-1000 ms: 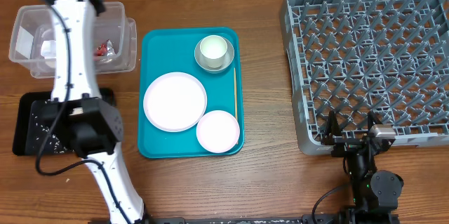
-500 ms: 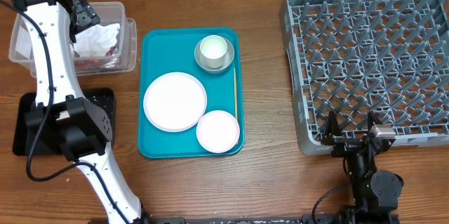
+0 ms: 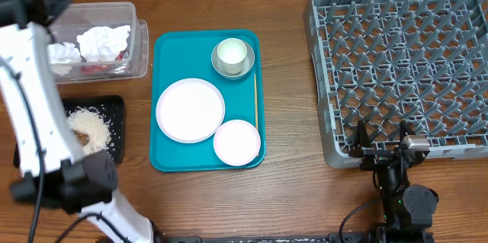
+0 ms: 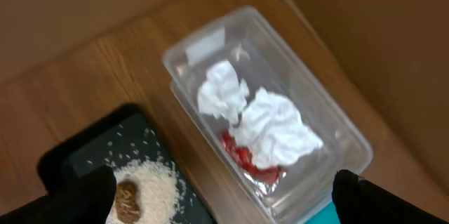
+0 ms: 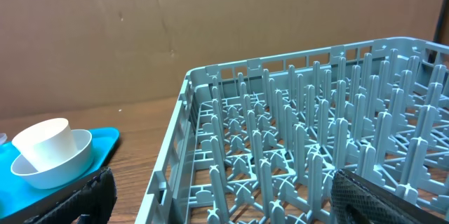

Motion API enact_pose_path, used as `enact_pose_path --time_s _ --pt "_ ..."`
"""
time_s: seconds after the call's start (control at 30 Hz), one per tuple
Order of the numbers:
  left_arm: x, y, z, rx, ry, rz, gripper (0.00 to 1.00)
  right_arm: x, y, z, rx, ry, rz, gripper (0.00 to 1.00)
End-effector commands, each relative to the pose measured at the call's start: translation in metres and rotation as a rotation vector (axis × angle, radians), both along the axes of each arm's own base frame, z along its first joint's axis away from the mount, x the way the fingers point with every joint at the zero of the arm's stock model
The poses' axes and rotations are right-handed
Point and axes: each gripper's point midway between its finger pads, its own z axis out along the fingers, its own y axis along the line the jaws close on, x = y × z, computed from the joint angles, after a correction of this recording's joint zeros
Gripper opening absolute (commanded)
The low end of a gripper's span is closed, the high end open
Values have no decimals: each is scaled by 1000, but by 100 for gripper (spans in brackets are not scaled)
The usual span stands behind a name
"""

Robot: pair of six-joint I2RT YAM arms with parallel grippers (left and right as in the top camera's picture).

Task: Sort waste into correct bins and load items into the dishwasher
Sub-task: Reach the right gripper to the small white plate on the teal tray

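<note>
My left gripper [image 4: 223,203] is open and empty, high above the clear tub. The clear tub [image 3: 139,43] holds two crumpled white napkins [image 4: 277,129] and a red wrapper [image 4: 252,164]. The black tray [image 3: 114,113] holds whitish crumbs [image 3: 90,127] and a brown biscuit piece [image 4: 126,197]. On the teal tray [image 3: 164,52] lie the large plate [image 3: 190,110], the smaller plate [image 3: 237,142] and the white cup [image 3: 232,51] standing in the bowl [image 3: 221,66]. My right gripper [image 3: 380,140] is open at the near edge of the grey dish rack [image 3: 404,60], which is empty.
A thin wooden stick [image 3: 255,94] lies along the teal tray's right side. My left arm's white link [image 3: 34,98] crosses the table's left edge over part of the black tray. A brown cardboard wall [image 5: 210,27] stands behind the table.
My left gripper has opened and let a napkin go into the clear tub. The left arm has swung off to the left, uncovering the black tray. The right arm has not moved.
</note>
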Motion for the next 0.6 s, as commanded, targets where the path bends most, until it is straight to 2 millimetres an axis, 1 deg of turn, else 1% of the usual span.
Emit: enact_pose_path --time_s 0.0,0.5,0.53,0.57 --pt "-14 17 13 3 -43 74 100 0 -2 -2 7 -3 -10 100" --pt "-13 18 10 -4 -39 71 100 0 -2 -2 7 -3 -11 100" --pt "-13 18 10 -4 -39 71 100 0 -4 -2 7 -3 -24 100" --pt "-13 17 10 -5 -40 71 100 0 -12 -2 6 -3 -67 100"
